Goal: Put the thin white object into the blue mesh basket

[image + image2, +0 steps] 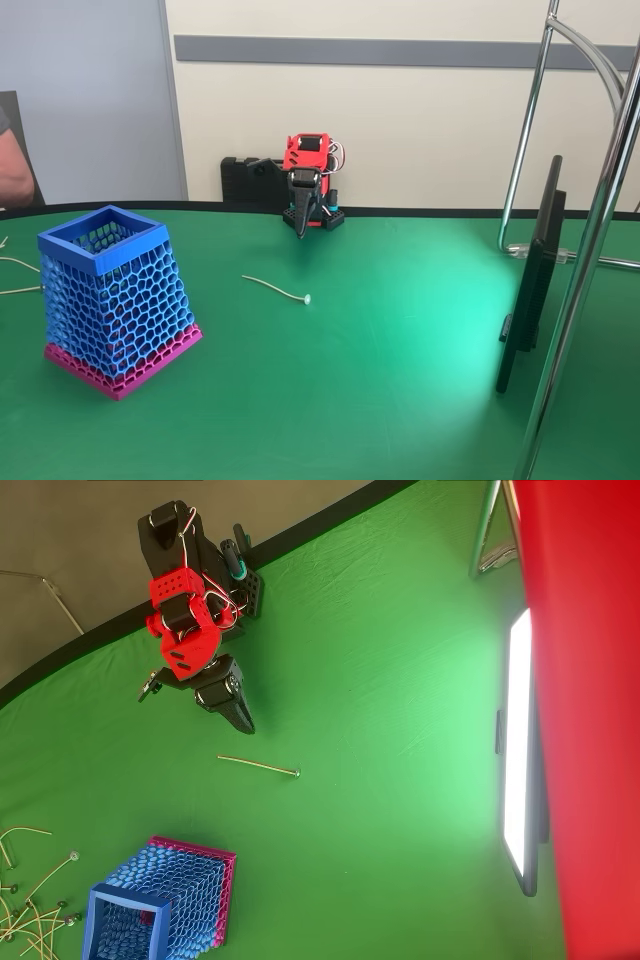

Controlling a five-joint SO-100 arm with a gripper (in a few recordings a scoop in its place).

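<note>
Overhead view: gripper (243,720) narrowed, empty; thin white object (258,766) lies just below it, blue mesh basket (160,904) off to the left.

I see bare green table (400,330) between my gripper (302,222) and the stick (277,290); the basket (110,300) stands well aside.

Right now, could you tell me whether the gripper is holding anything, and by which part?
Nothing is held. The gripper hangs folded near the arm's base, and the thin white stick lies apart from it on the green table.
</note>
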